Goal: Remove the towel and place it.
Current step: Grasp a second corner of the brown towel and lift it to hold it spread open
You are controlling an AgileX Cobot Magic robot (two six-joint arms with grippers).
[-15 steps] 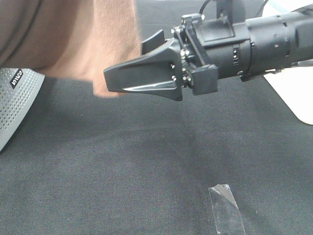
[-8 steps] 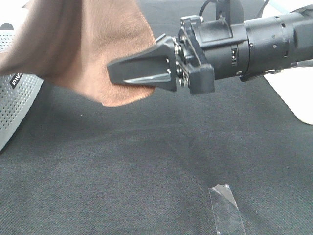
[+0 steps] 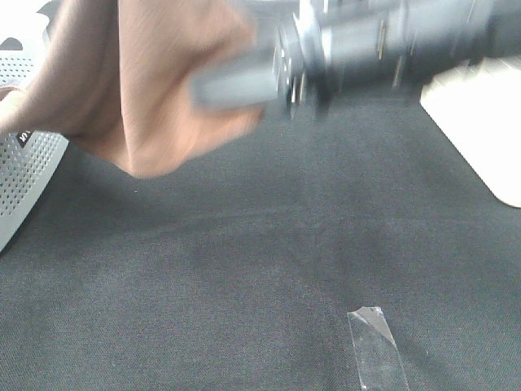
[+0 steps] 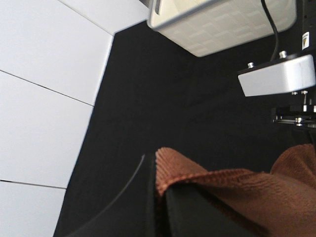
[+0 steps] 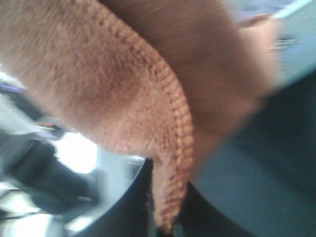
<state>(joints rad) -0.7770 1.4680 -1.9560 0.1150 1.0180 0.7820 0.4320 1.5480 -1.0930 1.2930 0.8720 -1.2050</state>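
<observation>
The brown fuzzy towel [image 3: 155, 90] hangs in the air at the upper left of the exterior high view, above the black table. My right gripper [image 3: 199, 90], blurred by motion, reaches in from the right and is shut on the towel's lower edge. In the right wrist view the towel's [image 5: 98, 84] stitched hem runs down into my right gripper [image 5: 165, 217], whose jaws are closed on it. In the left wrist view my left gripper [image 4: 159, 197] is shut on another hemmed edge of the towel [image 4: 237, 182]. The left arm is outside the exterior view.
A grey perforated basket [image 3: 24, 175] stands at the left edge, partly under the towel. A white tray-like object [image 3: 480, 122] lies at the right edge. A strip of clear tape [image 3: 376, 349] is stuck on the black tablecloth [image 3: 244, 269] near the front.
My right gripper closed its jaws on the towel's edge, then moved quickly upward with it. The towel's lower end has shifted slightly toward the left.
</observation>
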